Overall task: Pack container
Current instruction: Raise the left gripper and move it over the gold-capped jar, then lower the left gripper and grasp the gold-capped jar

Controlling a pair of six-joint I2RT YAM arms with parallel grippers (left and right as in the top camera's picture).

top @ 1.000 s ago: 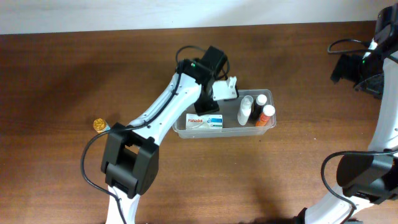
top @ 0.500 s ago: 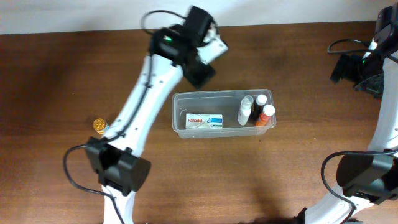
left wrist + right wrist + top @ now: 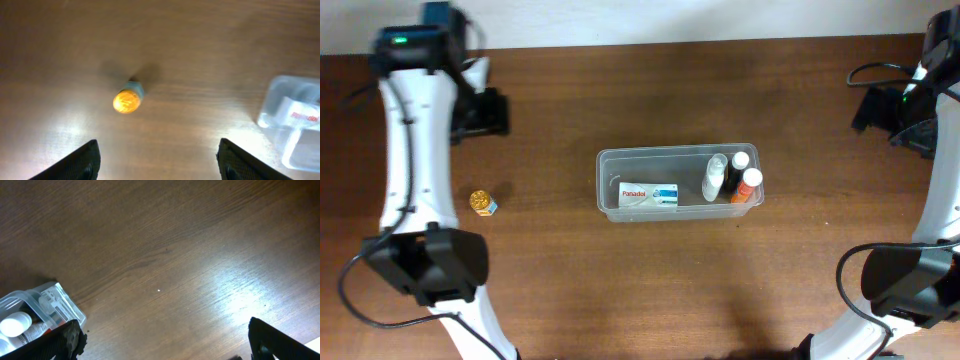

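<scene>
The clear plastic container (image 3: 608,170) sits mid-table and holds a white Panadol box (image 3: 649,195), a clear bottle (image 3: 714,178), a white-capped bottle (image 3: 740,160) and an orange bottle (image 3: 747,184) with a white cap. A small gold-capped item (image 3: 480,202) lies on the table left of it; it also shows in the left wrist view (image 3: 126,100). My left gripper (image 3: 485,110) is open and empty, above the far left of the table, beyond the gold item (image 3: 157,162). My right gripper (image 3: 880,110) is open and empty at the far right (image 3: 165,345). The container's corner shows in both wrist views (image 3: 272,107) (image 3: 62,300).
The brown wooden table (image 3: 620,290) ends at a white wall along the far edge. Black cables (image 3: 865,72) trail near the right arm at the far right.
My left arm has swung from over the container far to the left, and now hangs beyond the gold-capped item. The right arm has not moved.
</scene>
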